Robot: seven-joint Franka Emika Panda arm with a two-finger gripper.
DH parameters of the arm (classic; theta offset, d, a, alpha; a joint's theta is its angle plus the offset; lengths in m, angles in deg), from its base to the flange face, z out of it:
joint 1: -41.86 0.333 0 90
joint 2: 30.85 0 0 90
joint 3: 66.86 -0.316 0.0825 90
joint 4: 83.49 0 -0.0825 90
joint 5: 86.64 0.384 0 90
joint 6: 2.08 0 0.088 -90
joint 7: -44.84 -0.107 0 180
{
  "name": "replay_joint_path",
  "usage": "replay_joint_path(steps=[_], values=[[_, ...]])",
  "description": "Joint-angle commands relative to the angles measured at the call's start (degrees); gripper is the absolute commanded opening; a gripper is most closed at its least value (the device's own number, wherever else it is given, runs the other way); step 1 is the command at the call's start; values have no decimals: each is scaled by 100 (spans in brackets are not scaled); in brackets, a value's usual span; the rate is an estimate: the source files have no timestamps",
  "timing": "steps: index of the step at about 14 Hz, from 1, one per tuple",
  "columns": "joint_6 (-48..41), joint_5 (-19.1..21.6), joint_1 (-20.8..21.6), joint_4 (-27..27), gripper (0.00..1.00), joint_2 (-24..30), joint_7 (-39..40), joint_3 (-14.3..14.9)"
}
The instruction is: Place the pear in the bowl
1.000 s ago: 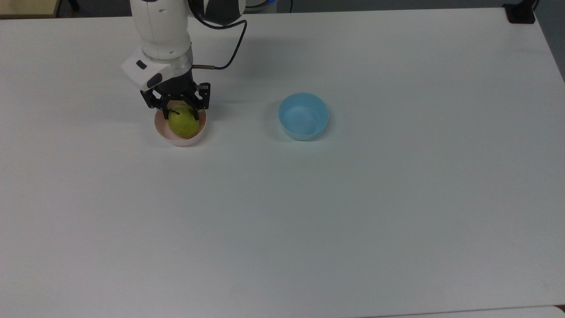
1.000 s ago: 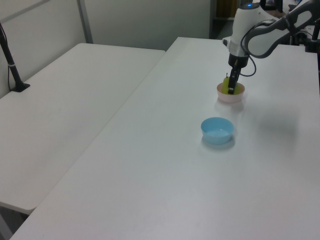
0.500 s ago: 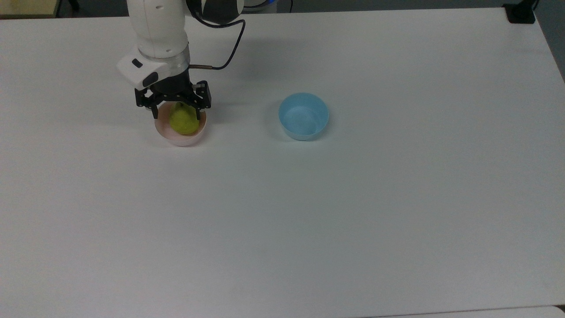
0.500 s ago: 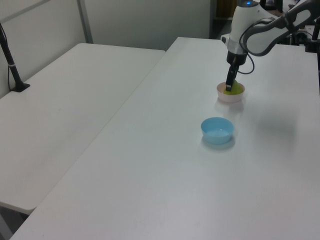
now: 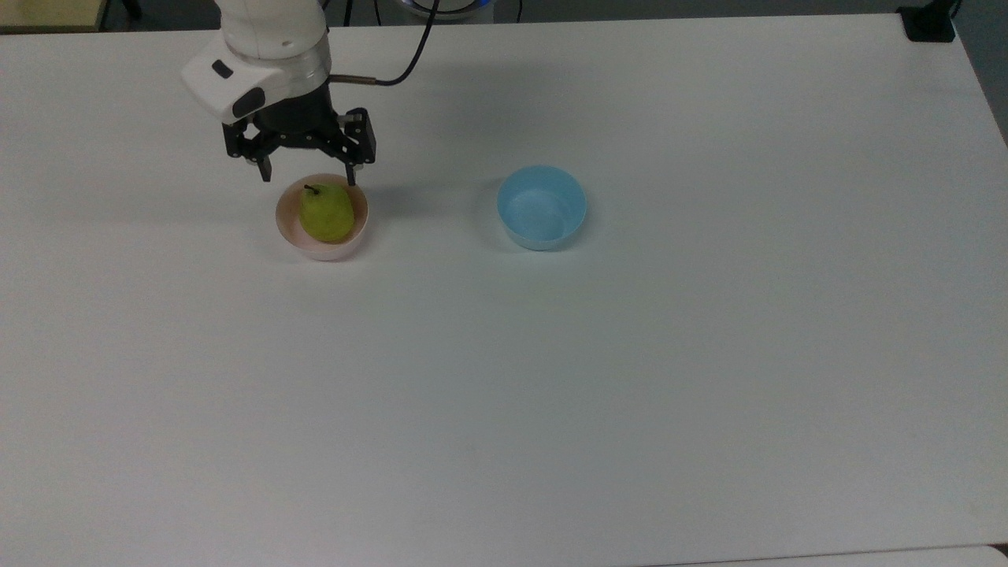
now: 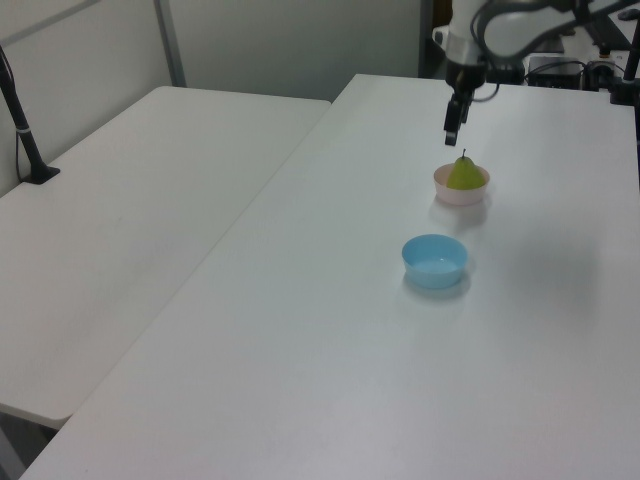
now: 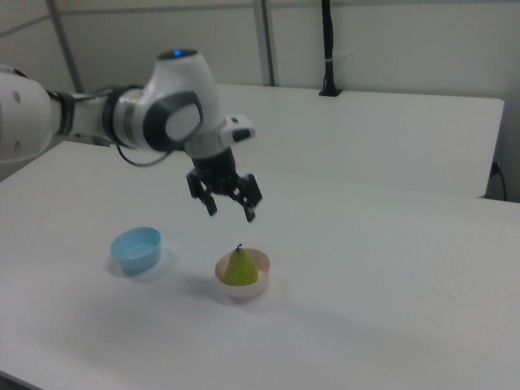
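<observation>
The yellow-green pear [image 5: 326,213] [image 6: 464,174] [image 7: 240,267] stands upright in the pale pink bowl [image 5: 293,235] [image 6: 452,195] [image 7: 253,288], its dark stem pointing up. My gripper [image 5: 307,174] [image 6: 452,125] [image 7: 231,210] hangs open above the bowl, clear of the pear, with nothing between its black fingers. In the top view it sits just beyond the bowl's far rim.
A light blue bowl [image 5: 542,207] [image 6: 435,260] [image 7: 136,249] stands empty on the white table [image 5: 551,378], to the right of the pink bowl in the top view. A second white table [image 6: 130,200] adjoins in the left view. A black post [image 7: 328,49] stands behind.
My gripper has let go of the pear, opened wider and risen away from the bowl. The pear stays in the pink bowl.
</observation>
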Motion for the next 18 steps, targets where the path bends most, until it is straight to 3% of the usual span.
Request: replay_joint_path(steps=[1, 8, 18], values=[[-1066, 20, 495, -691, 100, 140, -538, -3], [-2043, 20, 1173, -833, 100, 878, -1057, -3], [-2615, 82, 1165, -1079, 100, 949, -1058, 32]])
